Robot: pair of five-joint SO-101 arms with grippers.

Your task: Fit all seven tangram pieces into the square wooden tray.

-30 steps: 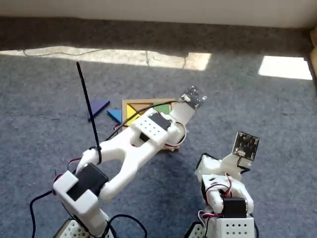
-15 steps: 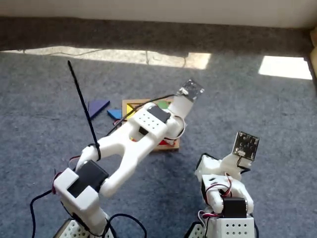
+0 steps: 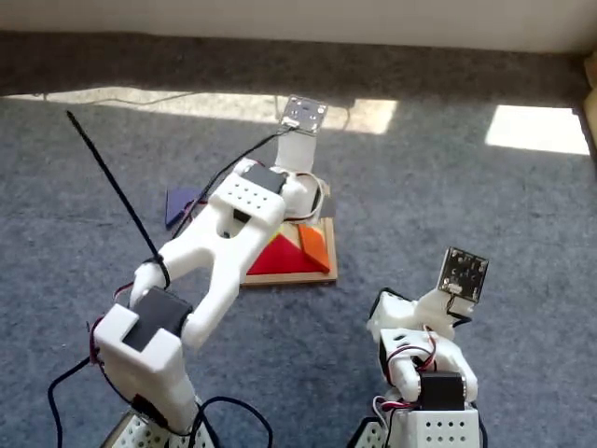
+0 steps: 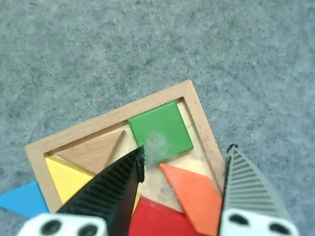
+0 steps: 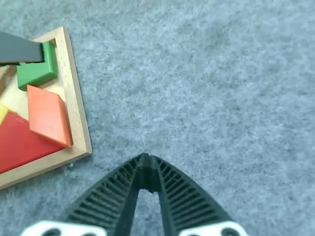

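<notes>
The left gripper [image 4: 186, 150], wide open and empty, hangs over the green square [image 4: 160, 130] in the tray [image 4: 108, 118], while the blue piece [image 4: 19, 199] lies on the carpet [image 4: 98, 49] just outside the tray's edge by the yellow piece [image 4: 66, 174], nearer this arm than the right gripper [image 5: 146, 162], closed on nothing.

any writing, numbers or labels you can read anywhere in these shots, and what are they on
No text can be read in any view.
The wooden tray, green square and orange piece are plain, with no print.
The circuit board on one arm's wrist may carry small markings, but they are too small to read.
</notes>
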